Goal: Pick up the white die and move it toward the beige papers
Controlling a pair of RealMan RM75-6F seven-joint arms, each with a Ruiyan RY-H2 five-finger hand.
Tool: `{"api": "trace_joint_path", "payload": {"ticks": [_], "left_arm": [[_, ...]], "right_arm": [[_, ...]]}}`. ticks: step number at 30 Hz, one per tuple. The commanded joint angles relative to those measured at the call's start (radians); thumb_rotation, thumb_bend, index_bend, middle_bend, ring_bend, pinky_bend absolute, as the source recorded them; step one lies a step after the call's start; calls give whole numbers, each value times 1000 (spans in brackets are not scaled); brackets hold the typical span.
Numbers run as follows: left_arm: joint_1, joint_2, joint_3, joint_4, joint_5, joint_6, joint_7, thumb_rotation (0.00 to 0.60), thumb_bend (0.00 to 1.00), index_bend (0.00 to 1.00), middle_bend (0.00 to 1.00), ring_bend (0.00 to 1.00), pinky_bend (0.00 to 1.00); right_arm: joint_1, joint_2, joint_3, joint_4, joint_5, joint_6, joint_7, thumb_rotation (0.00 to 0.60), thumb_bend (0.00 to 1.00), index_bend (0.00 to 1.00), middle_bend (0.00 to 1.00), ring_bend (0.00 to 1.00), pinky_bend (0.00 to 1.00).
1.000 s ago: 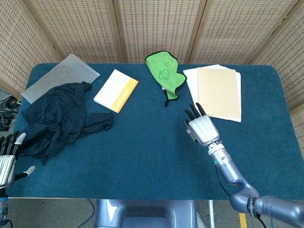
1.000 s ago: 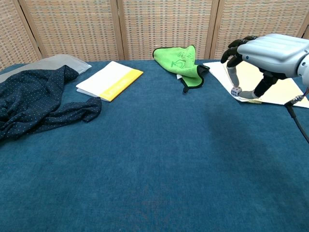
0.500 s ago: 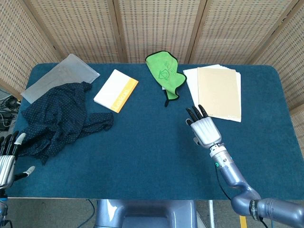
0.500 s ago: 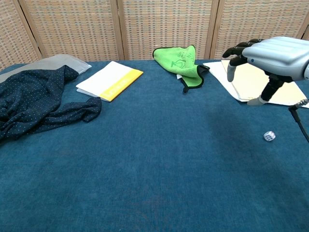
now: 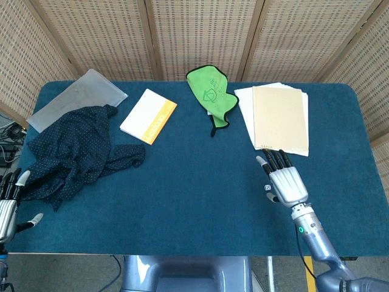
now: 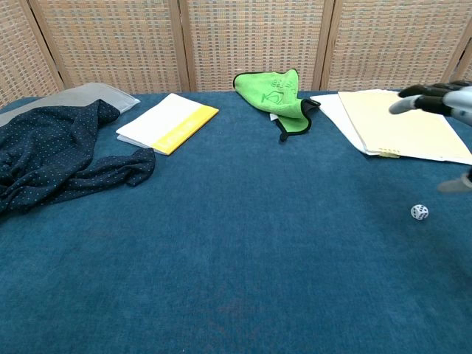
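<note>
Die down on the table, short of the papers, and nothing is held!

At far left the left hand [image 5: 7, 204] is seen idle off the table edge, fingers apart and empty. The papers [image 6: 402, 122] are passed next. The die [image 6: 420, 212] lies loose on the blue cloth near their front edge. The right hand [image 5: 284, 181] hovers spread and empty above it. By the look of it, the carry is done.

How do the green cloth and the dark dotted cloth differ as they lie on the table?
The green cloth is small, bright and plain with a dark edging and a printed mark; the dark dotted cloth is much larger, navy with fine pale dots. The green cloth lies at the far middle beside the beige papers; the dark dotted cloth sprawls at the left. Both are crumpled, not folded flat.
</note>
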Motion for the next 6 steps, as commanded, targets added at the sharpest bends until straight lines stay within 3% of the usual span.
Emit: {"api": "trace_joint_path", "payload": {"ticks": [1, 6], "left_arm": [[2, -1, -1, 1, 4, 8, 2, 600, 0, 0, 0, 0, 0], [6, -5, 3, 3, 11, 15, 10, 600, 0, 0, 0, 0, 0]], "right_arm": [[-105, 20, -84, 42, -136, 143, 120, 600, 283, 34, 0, 0, 0], [-186, 11, -125, 106, -224, 271, 211, 600, 276, 18, 0, 0, 0]]}}
